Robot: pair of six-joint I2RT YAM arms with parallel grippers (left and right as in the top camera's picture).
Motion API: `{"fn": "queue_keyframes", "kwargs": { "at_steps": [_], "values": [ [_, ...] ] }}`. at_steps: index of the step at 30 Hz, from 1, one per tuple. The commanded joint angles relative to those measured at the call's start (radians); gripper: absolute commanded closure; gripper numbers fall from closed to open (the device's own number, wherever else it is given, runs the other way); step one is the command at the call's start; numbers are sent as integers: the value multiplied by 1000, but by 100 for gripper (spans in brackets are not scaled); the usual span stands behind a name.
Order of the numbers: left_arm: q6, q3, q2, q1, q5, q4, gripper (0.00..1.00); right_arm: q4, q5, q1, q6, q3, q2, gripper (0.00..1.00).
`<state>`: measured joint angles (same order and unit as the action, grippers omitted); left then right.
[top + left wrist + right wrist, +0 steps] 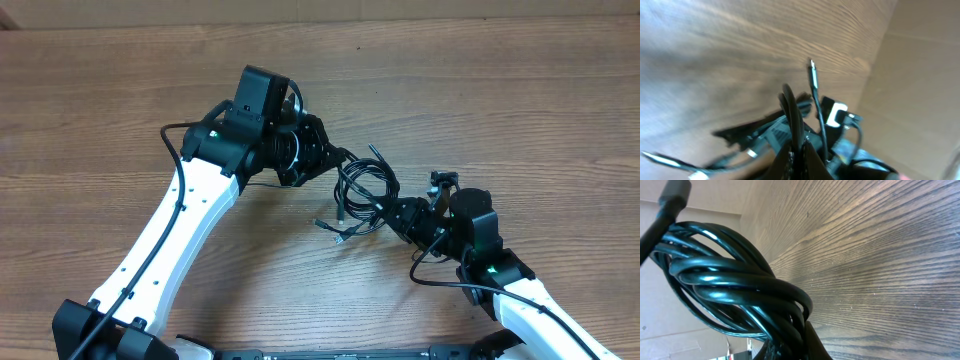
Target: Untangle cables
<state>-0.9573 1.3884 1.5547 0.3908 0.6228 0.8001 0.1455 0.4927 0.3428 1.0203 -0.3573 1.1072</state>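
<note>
- The left claw (330, 158) is clenched on the cables (365, 188). In its wrist view a black loop (790, 107) stands up out of the closed fingers (812, 162).
- The right claw (402, 213) is clamped on the same bundle from the opposite side. Its wrist view shows a glossy coil (735, 287) of several strands twisted together and running down into the grip at the bottom edge.
- The bundle sits between the two claws, near the middle of the table (480, 90), as a knot of small loops.
- A silvery-tipped plug (812, 66) pokes up out of the knot on a stiff strand.
- Two short ends (335, 232) with pale tips trail out of the bundle toward the arms' bases.
- I cannot tell whether the knot rests on the wood or hangs just above it.
</note>
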Motion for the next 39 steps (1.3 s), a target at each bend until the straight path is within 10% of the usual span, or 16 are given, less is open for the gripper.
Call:
{"fn": "queue_keyframes", "kwargs": {
  "at_steps": [1,13,20,32,39],
  "values": [
    [315,21,-4,-11,-71,5,96,-6,-25,4,0,-3,4,96],
    [972,21,-4,-18,23,70,96,-6,-29,4,-3,-3,4,96],
    [1275,21,-4,-25,-195,145,96,-6,-41,4,-3,-3,4,96],
    [1162,21,46,-25,-785,75,96,-6,-66,4,-3,-3,4,96],
    [1039,21,82,-24,-705,87,96,-5,-66,4,-3,-3,4,96]
  ]
}}
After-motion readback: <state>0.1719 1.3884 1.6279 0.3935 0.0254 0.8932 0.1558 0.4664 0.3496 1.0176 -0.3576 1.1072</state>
